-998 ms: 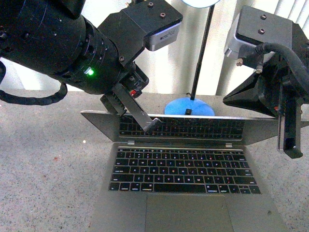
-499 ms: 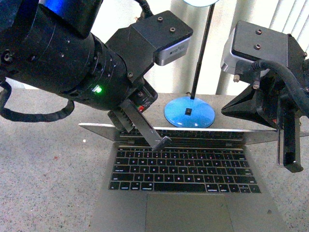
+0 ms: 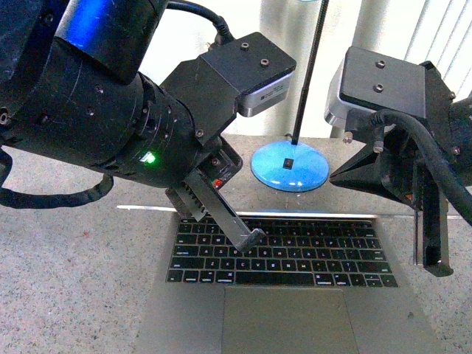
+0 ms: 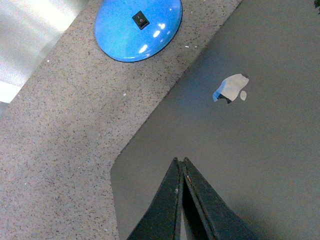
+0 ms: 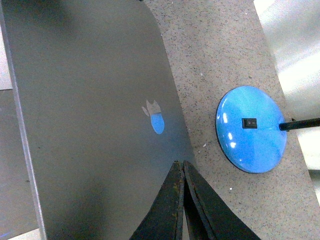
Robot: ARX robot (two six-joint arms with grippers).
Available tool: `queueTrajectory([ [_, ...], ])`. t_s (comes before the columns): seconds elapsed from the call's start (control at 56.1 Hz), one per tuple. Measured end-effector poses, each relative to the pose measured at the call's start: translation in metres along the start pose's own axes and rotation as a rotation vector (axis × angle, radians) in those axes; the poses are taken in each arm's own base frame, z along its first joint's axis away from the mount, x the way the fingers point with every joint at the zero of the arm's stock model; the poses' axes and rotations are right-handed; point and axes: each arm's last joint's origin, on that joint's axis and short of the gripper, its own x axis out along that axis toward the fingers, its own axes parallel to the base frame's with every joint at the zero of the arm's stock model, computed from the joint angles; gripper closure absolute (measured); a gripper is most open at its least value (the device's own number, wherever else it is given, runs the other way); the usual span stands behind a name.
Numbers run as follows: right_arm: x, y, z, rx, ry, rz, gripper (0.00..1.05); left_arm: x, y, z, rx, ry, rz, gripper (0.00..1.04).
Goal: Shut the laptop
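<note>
The laptop [image 3: 284, 295] sits flat on the speckled grey desk [image 3: 74, 258], right in front of the robot and pretty much centred between its two arms. It's only partly shut. From the front you see the lid almost edge-on, as a thin pale strip across the back of the black keys [image 3: 280, 254], with the big trackpad [image 3: 284, 328] nearest the robot. Both wrist cameras look at the back of the lid [image 4: 240, 150], which is plain dark grey with the apple logo [image 4: 230, 89] shining on it. In the right wrist view the logo [image 5: 154, 116] picks up a bit of blue.

The left gripper [image 3: 251, 237] hangs low over the left half of the keyboard, angled down from that fat black arm with the green light on it. Its fingers are pressed together with nothing between them, and in the left wrist view the tips [image 4: 180, 161] come to a point over the lid near one corner. Honestly can't tell if they actually touch it.

The right gripper [image 3: 436, 265] is over at the laptop's right edge, pointing straight down. Its fingers are together too and it's holding nothing. Its own camera shows the tips [image 5: 181, 167] at the lid's edge, on the side next to the lamp.

Just behind the laptop there's a shiny blue lamp base [image 3: 290, 168] with a little black switch [image 4: 141, 20] and a thin black pole [image 3: 308, 66] going up out of view.
</note>
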Motion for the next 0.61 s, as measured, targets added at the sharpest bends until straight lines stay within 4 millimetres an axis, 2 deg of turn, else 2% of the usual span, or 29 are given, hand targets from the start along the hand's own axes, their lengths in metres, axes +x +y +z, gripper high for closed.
queueTrajectory([
  [0.606,0.009,0.015,-0.009,0.015,0.019,0.047,1.02,0.007,-0.009,-0.015,-0.035,0.013,-0.03,1.01],
])
